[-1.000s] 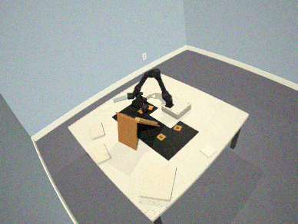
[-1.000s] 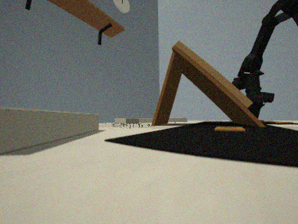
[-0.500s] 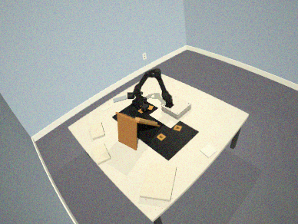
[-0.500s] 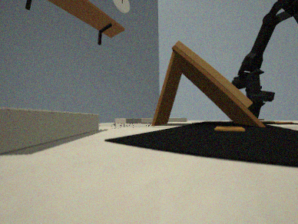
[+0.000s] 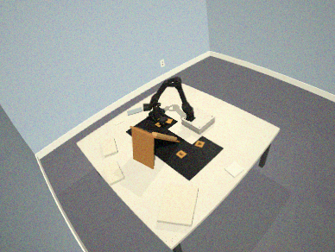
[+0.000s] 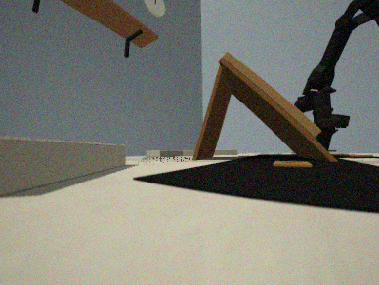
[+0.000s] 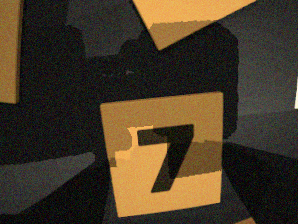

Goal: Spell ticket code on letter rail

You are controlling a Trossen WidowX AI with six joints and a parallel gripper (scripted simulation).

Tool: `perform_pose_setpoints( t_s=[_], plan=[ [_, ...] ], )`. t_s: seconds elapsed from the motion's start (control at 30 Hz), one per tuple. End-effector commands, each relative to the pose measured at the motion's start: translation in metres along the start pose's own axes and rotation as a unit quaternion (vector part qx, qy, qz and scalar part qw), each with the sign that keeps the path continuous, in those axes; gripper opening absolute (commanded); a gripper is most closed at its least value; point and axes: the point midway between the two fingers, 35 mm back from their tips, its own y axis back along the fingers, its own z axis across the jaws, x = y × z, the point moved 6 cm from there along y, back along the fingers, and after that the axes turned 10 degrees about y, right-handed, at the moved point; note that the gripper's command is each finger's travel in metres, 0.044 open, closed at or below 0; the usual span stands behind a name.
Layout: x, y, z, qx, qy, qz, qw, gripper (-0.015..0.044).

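My gripper (image 5: 158, 121) (image 6: 328, 144) (image 7: 166, 158) is low over the black mat (image 5: 190, 168) (image 6: 220, 182), shut on the tile marked 7 (image 7: 132, 192), which lies face up between the fingers in the wrist view. Another tile (image 7: 195, 12) shows at the top there, and part of one more tile (image 7: 8, 55) at the left edge. Two tiles (image 5: 199, 144) (image 5: 181, 154) lie on the mat's other half. The wooden board (image 5: 143, 148) (image 6: 273, 100) stands tilted like an easel; its rail face is seen too edge-on to read. The ticket's code is not readable in any view.
A grey box (image 5: 199, 123) sits beside the arm's base. Pale flat blocks (image 5: 109, 148) (image 5: 114, 173) lie behind the board, and a large one (image 5: 178, 204) near the table's corner. A small white pad (image 5: 234, 168) lies near the edge. A wooden shelf (image 6: 114, 21) is on the wall.
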Motion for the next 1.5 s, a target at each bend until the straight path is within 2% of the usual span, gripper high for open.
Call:
perform_pose_setpoints(
  t_s=[0.0,1.3,1.47],
  plan=[
    [0.000,0.003,0.000,-0.004,-0.002,0.000,1.000,0.0000],
    [-0.001,0.014,-0.002,-0.003,-0.002,0.000,1.000,0.0000],
    [0.005,0.014,0.000,-0.004,0.054,0.014,0.998,0.0000]
  ],
)
